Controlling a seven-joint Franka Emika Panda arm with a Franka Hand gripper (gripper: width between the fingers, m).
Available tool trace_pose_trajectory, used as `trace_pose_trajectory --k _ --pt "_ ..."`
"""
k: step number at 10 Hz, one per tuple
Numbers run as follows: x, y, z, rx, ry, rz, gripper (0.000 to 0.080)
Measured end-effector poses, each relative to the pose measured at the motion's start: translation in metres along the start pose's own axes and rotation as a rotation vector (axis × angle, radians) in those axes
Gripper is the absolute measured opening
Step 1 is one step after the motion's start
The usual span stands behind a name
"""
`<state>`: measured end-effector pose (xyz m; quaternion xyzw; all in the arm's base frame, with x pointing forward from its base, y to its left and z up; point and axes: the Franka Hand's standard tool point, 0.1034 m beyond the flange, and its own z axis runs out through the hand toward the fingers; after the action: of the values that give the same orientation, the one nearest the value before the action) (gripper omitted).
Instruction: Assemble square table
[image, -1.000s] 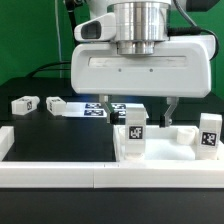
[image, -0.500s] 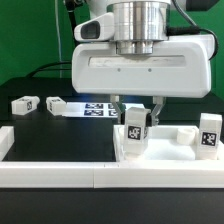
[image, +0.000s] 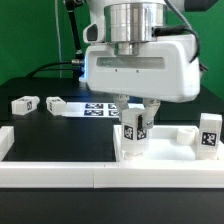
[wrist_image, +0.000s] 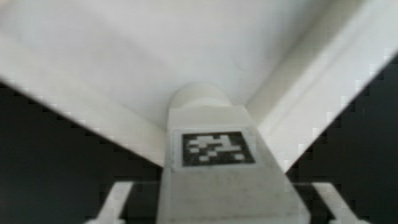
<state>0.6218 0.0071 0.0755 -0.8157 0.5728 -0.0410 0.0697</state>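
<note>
The square table top (image: 170, 148), a white tray with a raised rim, lies at the front. A white tagged leg block (image: 133, 131) stands upright in its near corner. My gripper (image: 136, 112) comes down from above and is shut on this leg, one finger on each side. In the wrist view the leg (wrist_image: 221, 150) fills the middle between my fingers (wrist_image: 121, 200), with the tray rim behind it. A second leg (image: 208, 134) stands upright at the top's right corner. Two more legs (image: 25, 103) (image: 57, 104) lie on the black mat at the exterior view's left.
The marker board (image: 96, 110) lies flat on the mat behind the table top. A white border rail (image: 60, 172) runs along the front, with another piece (image: 5, 140) at the left. A green backdrop stands behind the arm.
My fingers have closed in from wide apart onto the upright leg. The hand has then turned about its vertical axis, and the leg's tag face has turned with it.
</note>
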Motion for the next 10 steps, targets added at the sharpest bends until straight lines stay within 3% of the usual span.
trace_pose_trajectory --k 2,4,5,6,7,8,10 --pt "0.0024 0.0010 0.0001 0.025 -0.036 0.218 0.0292" --pt "0.0007 0.0008 0.0005 0.022 -0.043 0.376 0.0292" --pt "0.0007 0.0008 0.0005 0.022 -0.042 0.366 0.0360" --pt "0.0008 0.0008 0.0005 0.023 -0.042 0.340 0.0360" --pt "0.0006 0.0009 0.0007 0.020 -0.038 0.283 0.0513" --pt "0.0008 0.0009 0.0009 0.018 -0.028 0.052 0.0616" --pt "0.0002 0.0002 -0.0015 0.024 -0.026 -0.179 0.0642"
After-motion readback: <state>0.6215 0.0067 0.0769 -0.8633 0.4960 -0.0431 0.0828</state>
